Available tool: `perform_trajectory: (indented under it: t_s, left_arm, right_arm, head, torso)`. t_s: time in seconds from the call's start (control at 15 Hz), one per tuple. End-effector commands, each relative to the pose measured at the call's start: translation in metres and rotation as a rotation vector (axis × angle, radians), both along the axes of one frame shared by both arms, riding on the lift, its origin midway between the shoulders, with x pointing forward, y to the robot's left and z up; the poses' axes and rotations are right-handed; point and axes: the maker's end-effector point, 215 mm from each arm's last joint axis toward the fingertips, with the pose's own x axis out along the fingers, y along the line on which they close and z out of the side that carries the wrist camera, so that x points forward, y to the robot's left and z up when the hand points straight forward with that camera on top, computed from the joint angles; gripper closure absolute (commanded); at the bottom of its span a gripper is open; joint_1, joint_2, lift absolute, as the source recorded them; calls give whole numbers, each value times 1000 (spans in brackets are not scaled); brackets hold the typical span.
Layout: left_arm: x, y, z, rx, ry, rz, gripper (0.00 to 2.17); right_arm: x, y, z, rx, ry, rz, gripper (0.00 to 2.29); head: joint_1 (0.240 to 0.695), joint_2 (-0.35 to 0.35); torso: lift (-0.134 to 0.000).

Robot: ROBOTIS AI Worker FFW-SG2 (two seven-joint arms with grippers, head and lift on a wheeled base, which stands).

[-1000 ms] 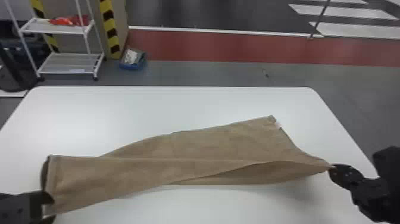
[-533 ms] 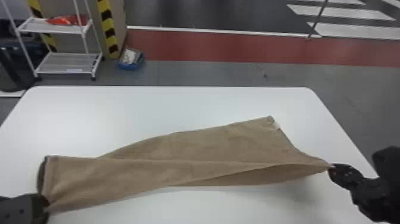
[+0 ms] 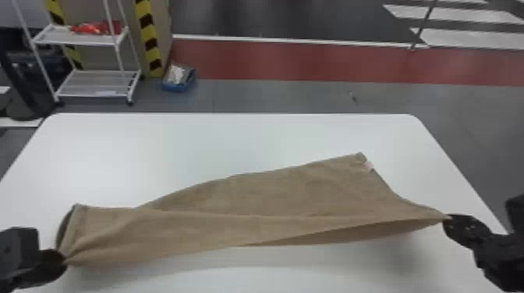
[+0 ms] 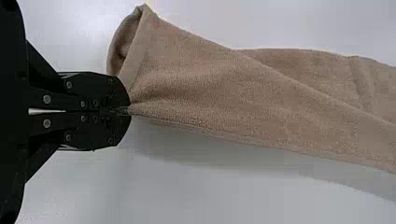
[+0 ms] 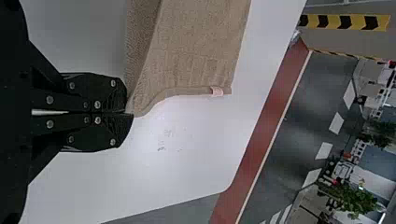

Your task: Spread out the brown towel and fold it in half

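At the left edge of the head view my left gripper is shut on a near corner of the brown towel. On the right my right gripper pinches the opposite near corner. Between them the near edge is stretched, and the towel's far part lies on the table, slanting up to a corner with a pale tag. In the left wrist view the left gripper holds the bunched towel, its side edge curled. The right gripper grips the tip of the towel in the right wrist view.
The white table extends beyond the towel on its far side. Past it, on the floor, stand a white shelf rack and a blue box.
My left gripper has shut on the towel's near left corner, where its fingers stood apart a second ago. The right gripper has kept its place and its hold.
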Motion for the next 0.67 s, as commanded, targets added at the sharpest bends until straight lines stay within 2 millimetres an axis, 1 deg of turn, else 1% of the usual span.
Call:
perform_trajectory:
  t_s: [0.0, 0.2, 0.27, 0.33, 0.47, 0.6]
  left_arm:
    - [11, 3, 41, -47, -60, 11, 1328]
    - [22, 1, 90, -134, -128, 9, 1328]
    - [26, 3, 103, -153, -154, 17, 1328]
    - [30, 5, 115, -167, -176, 19, 1328]
    - [32, 12, 132, -203, -202, 27, 1325]
    - [35, 18, 142, -224, -223, 37, 1325]
  right_arm:
    - [4, 1, 13, 15, -30, -7, 1325]
    - [9, 0, 22, 34, -56, -41, 1325]
    - [12, -1, 26, 46, -73, -50, 1325]
    - [13, -7, 31, 51, -89, -77, 1325]
    - [12, -15, 32, 50, -98, -118, 1325]
    - [9, -28, 33, 48, -102, -172, 1325]
  head:
    - [695, -96]
    - [695, -92]
    - [695, -94]
    - [695, -94]
    - [695, -95]
    - [695, -98]
  torso:
    - [-128]
    - [-128]
    - [-128]
    - [-128]
    - [-128]
    - [-128]
